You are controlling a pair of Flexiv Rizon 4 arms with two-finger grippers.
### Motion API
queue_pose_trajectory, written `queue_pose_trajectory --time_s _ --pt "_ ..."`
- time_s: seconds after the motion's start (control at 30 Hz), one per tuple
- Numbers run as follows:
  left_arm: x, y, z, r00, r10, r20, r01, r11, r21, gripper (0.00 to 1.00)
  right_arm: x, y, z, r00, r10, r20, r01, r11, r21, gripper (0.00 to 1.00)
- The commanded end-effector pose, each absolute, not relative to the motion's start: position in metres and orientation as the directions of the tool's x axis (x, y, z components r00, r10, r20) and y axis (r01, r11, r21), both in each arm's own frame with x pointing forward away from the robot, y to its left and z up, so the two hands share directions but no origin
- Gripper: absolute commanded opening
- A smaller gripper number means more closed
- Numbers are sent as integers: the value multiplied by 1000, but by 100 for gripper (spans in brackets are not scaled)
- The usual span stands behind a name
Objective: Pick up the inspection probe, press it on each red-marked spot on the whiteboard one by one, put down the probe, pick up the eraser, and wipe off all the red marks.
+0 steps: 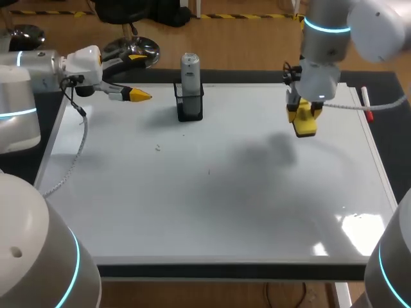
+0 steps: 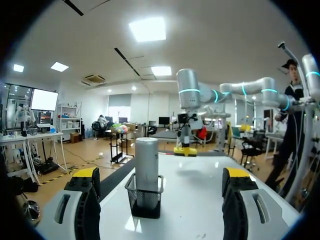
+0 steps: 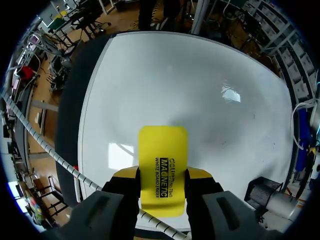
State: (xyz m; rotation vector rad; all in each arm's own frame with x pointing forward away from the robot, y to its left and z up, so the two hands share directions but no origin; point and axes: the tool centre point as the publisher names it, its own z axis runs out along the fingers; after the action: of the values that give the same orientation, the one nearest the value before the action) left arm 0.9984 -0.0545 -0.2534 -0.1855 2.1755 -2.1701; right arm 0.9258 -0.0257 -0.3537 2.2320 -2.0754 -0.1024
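Note:
The silver probe (image 1: 190, 69) stands upright in a black mesh holder (image 1: 190, 106) at the back of the whiteboard (image 1: 212, 205). My left gripper (image 1: 137, 77) hovers open to the holder's left, level with it; in the left wrist view the probe (image 2: 146, 160) stands ahead, between the spread fingers (image 2: 85, 180). My right gripper (image 1: 304, 115) hangs just above the board's back right part, shut on the yellow eraser (image 1: 304, 123). The right wrist view shows the eraser (image 3: 163, 165) clamped between both fingers over the white surface (image 3: 200, 85). I see only two tiny dark specks (image 1: 158, 148) on the board.
A marker with a red cap (image 1: 366, 102) lies along the board's right edge. A white cable (image 1: 70, 160) from my left arm trails over the board's left side. The dark table shows around the frame (image 1: 225, 273). The holder (image 3: 260, 192) stands beside my left gripper.

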Motion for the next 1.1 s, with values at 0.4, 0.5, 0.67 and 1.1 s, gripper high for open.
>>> queue_pose_trajectory --time_s 0.4,0.5,0.67,1.1 --pt "998 -55 -253 -990 -132 39 -40 0 -999 100 995 10 -373 93 -996 -2 -984 -92 151 0" --pt "998 -55 -253 -990 -132 39 -40 0 -999 100 1004 16 -376 98 -995 -6 -983 -97 154 0" --pt "998 -55 -253 -990 -132 39 -40 0 -999 100 1015 24 -379 105 -994 -4 -982 -105 159 0" --pt "998 -55 -253 -990 -132 39 -40 0 -999 100 1029 48 -390 81 -996 -44 -983 -87 161 0"
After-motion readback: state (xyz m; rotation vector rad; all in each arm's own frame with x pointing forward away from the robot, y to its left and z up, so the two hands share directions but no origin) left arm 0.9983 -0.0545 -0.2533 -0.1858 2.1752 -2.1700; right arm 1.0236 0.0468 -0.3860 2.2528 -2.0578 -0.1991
